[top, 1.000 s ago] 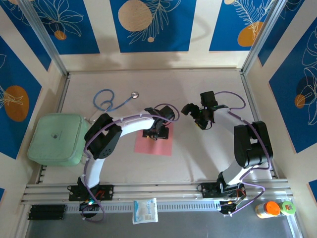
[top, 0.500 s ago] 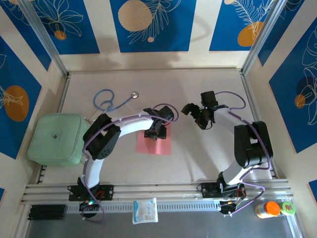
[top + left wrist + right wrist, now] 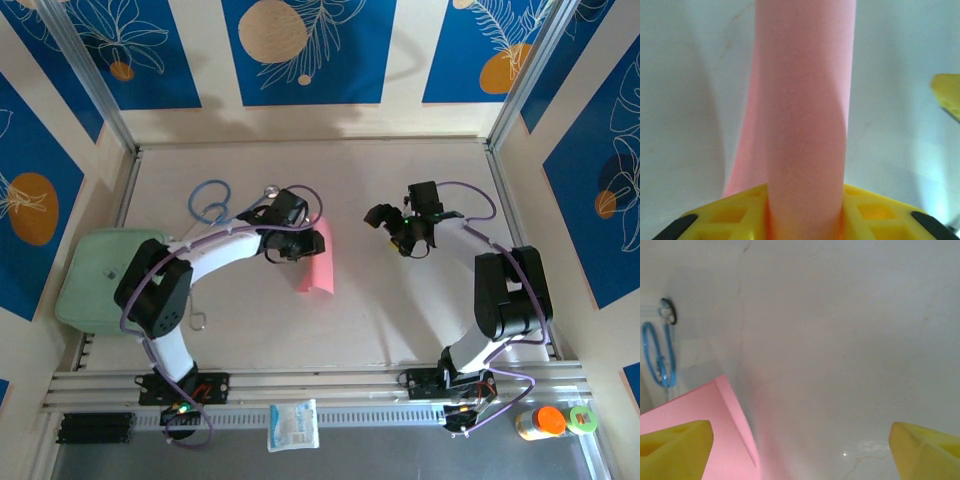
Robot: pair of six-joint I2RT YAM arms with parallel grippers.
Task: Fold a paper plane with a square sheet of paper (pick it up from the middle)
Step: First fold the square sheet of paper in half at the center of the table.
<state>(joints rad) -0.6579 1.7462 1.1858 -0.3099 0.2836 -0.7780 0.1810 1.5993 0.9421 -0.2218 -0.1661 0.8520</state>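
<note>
Pink paper bows into a loop, pinched at its middle in the left gripper. We judge this is the mid-sheet pickup before folding. Well apart to its right, the right gripper hangs with jaws spread, likely ready to assist.

Square sheet of paper: salmon-pink, plain, unmarked. From above, a narrow upright strip near mid-scene, bowed rather than flat, lower edge curled under. Left wrist view: same sheet pinched at its middle, rising as a smooth rounded hump. Right wrist view: one flat corner of the sheet, crisp edges.
</note>
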